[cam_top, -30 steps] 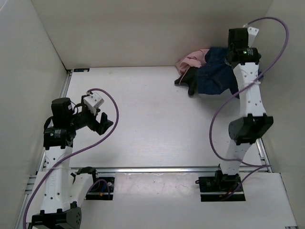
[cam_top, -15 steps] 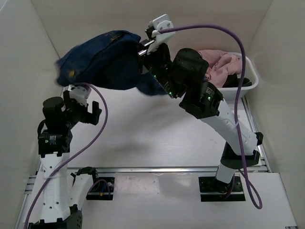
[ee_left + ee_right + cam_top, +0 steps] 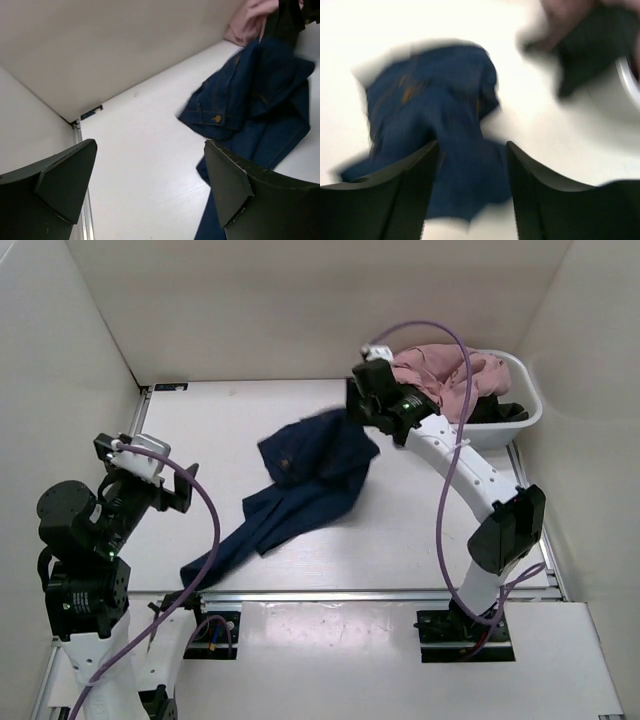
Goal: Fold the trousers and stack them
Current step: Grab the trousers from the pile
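Now the jeans (image 3: pixel 315 465) lie crumpled in the middle of the desk (image 3: pixel 250 410), one leg trailing to 7 o'clock, the left gripper (image 3: pixel 150 150) is open and empty, and the right gripper (image 3: pixel 471 150) above their 1 o'clock corner is open and empty too.

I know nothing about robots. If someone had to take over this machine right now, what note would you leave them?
Left fingers: open, empty, apart from the jeans.
Right fingers: open above the jeans' far edge with no cloth between them.
Jeans: crumpled mid-table, one leg trailing toward the left arm.
Done: jeans are outside the white basket, which holds a pink garment and a black garment.
Left to do: spread flat, fold, stack.
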Controlling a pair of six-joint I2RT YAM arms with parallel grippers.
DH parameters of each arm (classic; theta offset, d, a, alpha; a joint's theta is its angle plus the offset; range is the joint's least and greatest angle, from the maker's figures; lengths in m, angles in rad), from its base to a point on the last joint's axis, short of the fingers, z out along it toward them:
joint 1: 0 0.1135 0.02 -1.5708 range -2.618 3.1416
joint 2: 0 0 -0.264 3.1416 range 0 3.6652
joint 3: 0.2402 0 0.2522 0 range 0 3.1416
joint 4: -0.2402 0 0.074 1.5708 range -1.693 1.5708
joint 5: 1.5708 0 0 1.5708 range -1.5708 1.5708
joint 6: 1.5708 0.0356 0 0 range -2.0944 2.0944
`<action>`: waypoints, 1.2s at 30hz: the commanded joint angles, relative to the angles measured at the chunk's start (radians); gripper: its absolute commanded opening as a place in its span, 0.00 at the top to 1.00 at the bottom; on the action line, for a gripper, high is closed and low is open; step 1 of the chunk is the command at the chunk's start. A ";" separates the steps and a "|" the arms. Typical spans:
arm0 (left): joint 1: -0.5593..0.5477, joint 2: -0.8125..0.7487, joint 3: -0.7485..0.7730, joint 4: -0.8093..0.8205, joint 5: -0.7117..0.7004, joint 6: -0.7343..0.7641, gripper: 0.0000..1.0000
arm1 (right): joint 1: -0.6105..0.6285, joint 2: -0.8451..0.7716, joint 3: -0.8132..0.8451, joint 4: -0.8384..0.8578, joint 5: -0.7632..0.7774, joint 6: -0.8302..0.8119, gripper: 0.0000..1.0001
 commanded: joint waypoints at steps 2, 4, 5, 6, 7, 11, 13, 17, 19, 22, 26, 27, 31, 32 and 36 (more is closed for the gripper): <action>-0.004 0.023 -0.051 -0.131 0.090 0.078 0.00 | -0.113 -0.058 -0.134 -0.162 -0.051 0.094 0.24; -0.004 0.032 -0.117 -0.131 0.015 0.106 0.00 | -0.114 -0.058 -0.134 -0.196 -0.021 0.053 0.22; -0.004 0.046 -0.143 -0.149 -0.005 0.123 0.00 | -0.098 -0.058 -0.134 -0.207 -0.021 0.043 0.01; -0.004 0.055 -0.174 -0.166 -0.019 0.173 0.00 | -0.071 -0.067 -0.134 -0.207 -0.021 0.029 0.01; -0.004 0.066 -0.206 -0.181 -0.031 0.201 0.00 | -0.055 -0.067 -0.134 -0.207 -0.021 0.029 0.01; -0.004 0.117 -0.433 -0.220 -0.042 0.317 0.05 | 0.029 0.023 -0.134 -0.185 -0.043 0.008 0.01; -0.013 0.141 -0.508 -0.220 -0.042 0.397 0.05 | 0.040 0.069 -0.115 -0.185 -0.054 0.034 0.01; -0.024 0.189 -0.659 -0.166 -0.030 0.454 0.04 | 0.031 0.242 0.005 -0.217 -0.041 0.045 0.01; -0.033 0.221 -0.686 -0.157 0.001 0.471 0.03 | 0.031 0.297 0.045 -0.227 -0.055 0.032 0.01; -0.042 0.255 -0.743 -0.097 0.084 0.480 0.03 | 0.031 0.397 0.132 -0.188 -0.086 0.012 0.01; -0.060 0.295 -0.791 -0.040 0.122 0.491 0.04 | 0.031 0.532 0.293 -0.135 -0.187 -0.047 0.01; -0.060 0.313 -0.803 -0.016 0.122 0.491 0.04 | 0.040 0.554 0.318 -0.135 -0.187 -0.056 0.01; -0.082 0.368 -0.889 0.073 0.034 0.467 0.19 | 0.040 0.638 0.367 -0.135 -0.199 -0.057 0.01; -0.082 0.382 -0.904 0.117 0.008 0.456 0.25 | 0.040 0.647 0.367 -0.135 -0.199 -0.057 0.01; -0.091 0.459 -0.929 0.141 -0.020 0.422 0.65 | 0.031 0.689 0.378 -0.200 -0.184 -0.038 0.01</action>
